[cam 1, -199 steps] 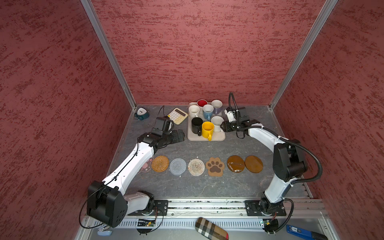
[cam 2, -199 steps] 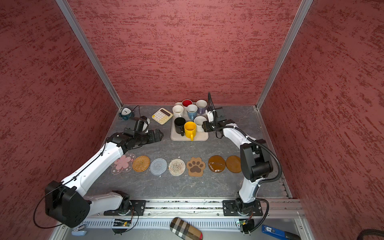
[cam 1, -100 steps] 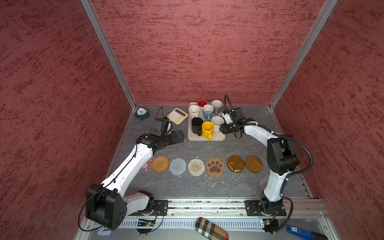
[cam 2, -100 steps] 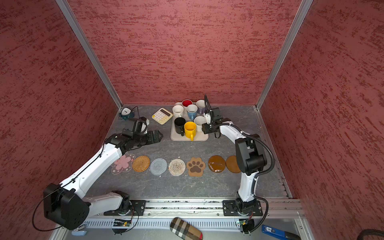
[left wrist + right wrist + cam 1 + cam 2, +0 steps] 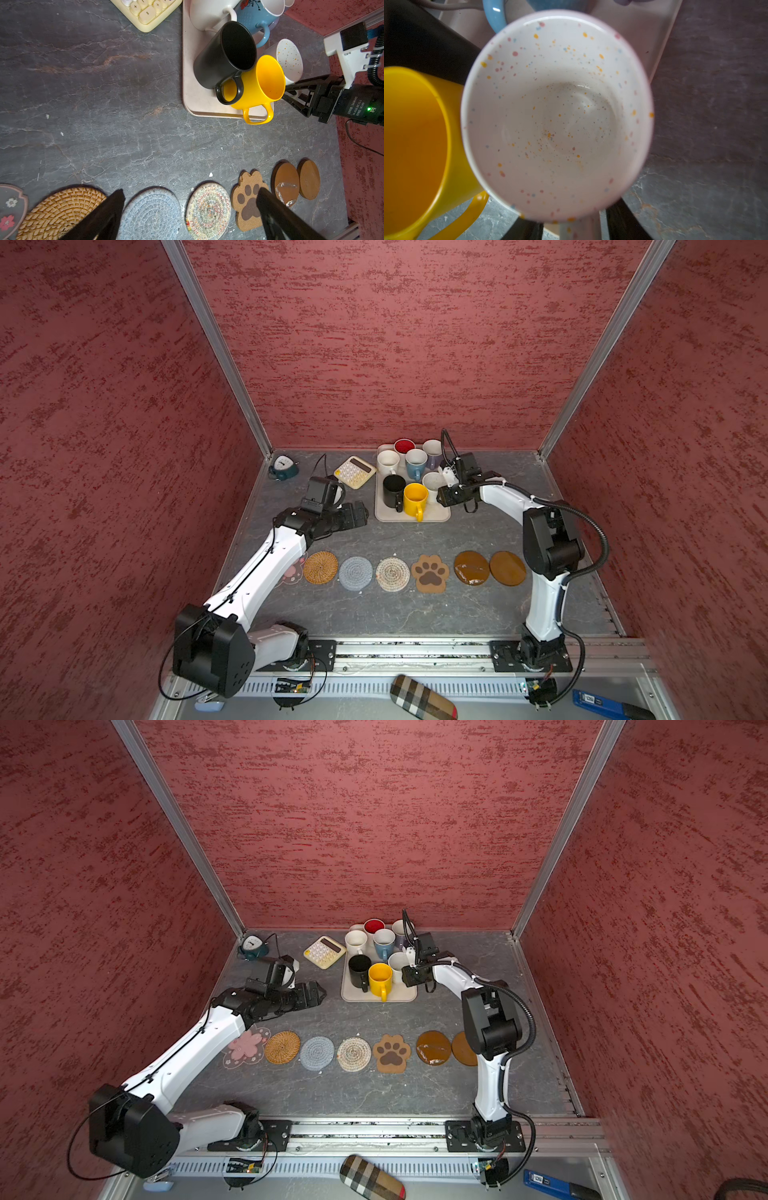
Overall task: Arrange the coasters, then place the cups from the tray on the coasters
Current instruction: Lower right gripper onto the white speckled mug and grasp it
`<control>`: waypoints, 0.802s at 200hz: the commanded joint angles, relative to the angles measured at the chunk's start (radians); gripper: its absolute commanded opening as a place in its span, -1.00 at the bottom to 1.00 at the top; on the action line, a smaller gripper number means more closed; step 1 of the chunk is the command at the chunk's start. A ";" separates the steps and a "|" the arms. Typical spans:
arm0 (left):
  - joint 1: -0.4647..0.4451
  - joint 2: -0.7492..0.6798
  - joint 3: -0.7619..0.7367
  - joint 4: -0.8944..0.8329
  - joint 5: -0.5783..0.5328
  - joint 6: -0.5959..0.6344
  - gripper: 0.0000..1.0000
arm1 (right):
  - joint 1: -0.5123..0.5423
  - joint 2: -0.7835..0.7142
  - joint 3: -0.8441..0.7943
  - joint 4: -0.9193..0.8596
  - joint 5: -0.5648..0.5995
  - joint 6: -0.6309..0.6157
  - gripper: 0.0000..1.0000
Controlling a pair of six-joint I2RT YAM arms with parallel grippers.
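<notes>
The left gripper (image 5: pixel 190 192) hovers over the table (image 5: pixel 104 104) with its jaws wide and nothing between them. Through the gap, the left wrist view shows the grey coaster (image 5: pixel 151 212) and the beige coaster (image 5: pixel 207 209). The woven coaster (image 5: pixel 60 209) lies outside one finger and the paw coaster (image 5: pixel 247 199) partly behind the other.

The right gripper (image 5: pixel 575 224) has narrow jaws, one finger on each side of the speckled cup (image 5: pixel 556 114) handle. The pads do not press on it yet. This cup stands upright on the tray (image 5: pixel 660 41), mouth up, handle pointing straight into the jaws. The yellow cup (image 5: pixel 415 145) is just beside one finger, its handle pointing toward the coaster row, which runs crosswise, well apart from these jaws.

View differences:
- The wrist views show coloured flecks inside the speckled cup, whereas the top views show plain white.
- The flower coaster (image 5: pixel 245 1048) is nearly whole in a top view. In a top view the flower coaster (image 5: pixel 293 570) is mostly covered by the left arm (image 5: pixel 270 568).

Legible writing appears in the left wrist view only: "DAMIAO" on the right arm's black motor housing (image 5: pixel 353 101), and "+" and "=" on the calculator (image 5: pixel 145 12) keys.
</notes>
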 commanded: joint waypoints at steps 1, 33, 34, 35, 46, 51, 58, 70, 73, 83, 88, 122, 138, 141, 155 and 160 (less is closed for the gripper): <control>0.008 0.009 0.004 0.018 0.017 0.010 0.99 | 0.009 0.018 0.048 -0.011 0.015 -0.028 -0.16; 0.014 0.018 0.009 0.018 0.021 0.010 0.99 | 0.012 0.035 0.068 -0.021 0.017 -0.033 -0.25; 0.015 0.019 0.009 0.017 0.021 0.010 0.99 | 0.011 0.036 0.068 -0.022 0.016 -0.033 -0.26; 0.015 0.019 0.010 0.017 0.021 0.010 0.99 | 0.011 0.036 0.069 -0.023 0.016 -0.033 -0.26; 0.016 0.019 0.010 0.018 0.023 0.010 0.99 | 0.010 0.039 0.072 -0.025 0.013 -0.033 -0.31; 0.018 0.019 0.010 0.018 0.023 0.011 0.99 | 0.011 0.040 0.074 -0.024 0.012 -0.033 -0.33; 0.019 0.019 0.010 0.017 0.023 0.011 0.99 | 0.011 0.041 0.076 -0.025 0.012 -0.032 -0.35; 0.021 0.017 0.011 0.017 0.023 0.011 0.99 | 0.011 0.044 0.080 -0.028 0.010 -0.033 -0.43; 0.022 0.017 0.010 0.017 0.023 0.012 0.99 | 0.010 0.044 0.081 -0.030 0.010 -0.033 -0.45; 0.023 0.016 0.010 0.016 0.023 0.013 0.99 | 0.011 0.045 0.084 -0.033 0.010 -0.033 -0.51; 0.024 0.014 0.009 0.017 0.022 0.013 0.99 | 0.011 0.047 0.086 -0.035 0.010 -0.034 -0.54; 0.024 0.006 0.004 0.017 0.025 0.011 0.99 | 0.012 0.046 0.082 -0.041 0.016 -0.031 -0.66; 0.023 0.001 0.000 0.018 0.027 0.010 0.99 | 0.012 0.039 0.077 -0.040 0.016 -0.029 -0.71; 0.023 0.000 -0.002 0.017 0.027 0.010 0.99 | 0.012 0.037 0.075 -0.038 0.014 -0.029 -0.71; 0.023 -0.007 -0.002 0.016 0.026 0.008 0.99 | 0.014 0.025 0.069 -0.031 0.016 -0.026 -0.74; 0.023 -0.010 -0.004 0.016 0.027 0.008 0.99 | 0.014 0.022 0.067 -0.028 0.014 -0.025 -0.75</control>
